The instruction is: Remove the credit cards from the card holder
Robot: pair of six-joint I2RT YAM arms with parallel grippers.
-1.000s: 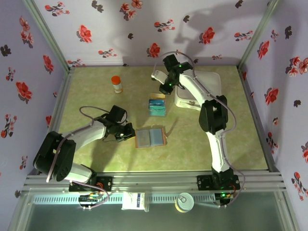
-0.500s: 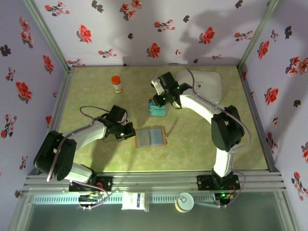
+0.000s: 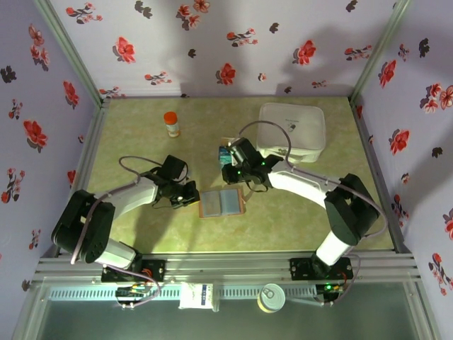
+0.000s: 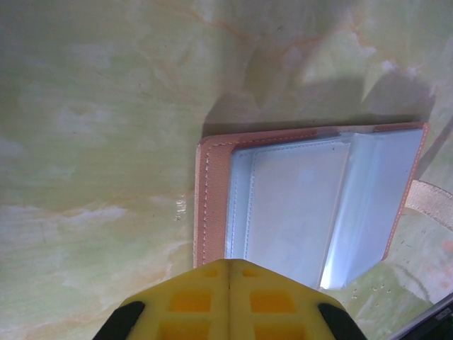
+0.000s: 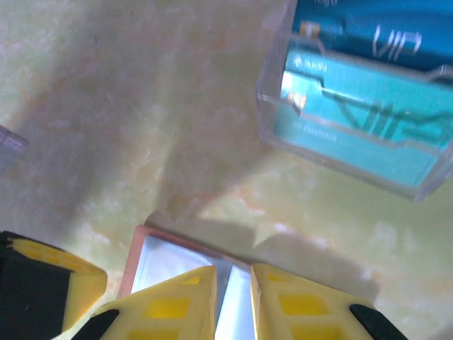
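Observation:
The card holder [image 3: 221, 202] lies open on the table, brown rim up and pale blue-grey sleeves showing [image 4: 304, 205]. My left gripper [image 3: 190, 196] is shut, and its yellow tip [image 4: 228, 262] rests at the holder's left rim. My right gripper [image 3: 236, 185] hovers over the holder's far edge [image 5: 177, 251], its fingers [image 5: 233, 273] a narrow gap apart with nothing between them. Teal credit cards [image 5: 361, 106] stand in a clear tray just beyond, partly hidden by the right arm in the top view [image 3: 225, 153]. I cannot make out any card inside the sleeves.
A large white lidded container [image 3: 291, 131] sits at the back right. An orange-capped bottle [image 3: 171, 124] stands at the back left. The holder's strap [image 4: 432, 202] sticks out on its right side. Flowered walls close in the table.
The right arm has swung from the back, near the white container and the card tray, down to the holder's far edge. The left arm has stayed in place, shut.

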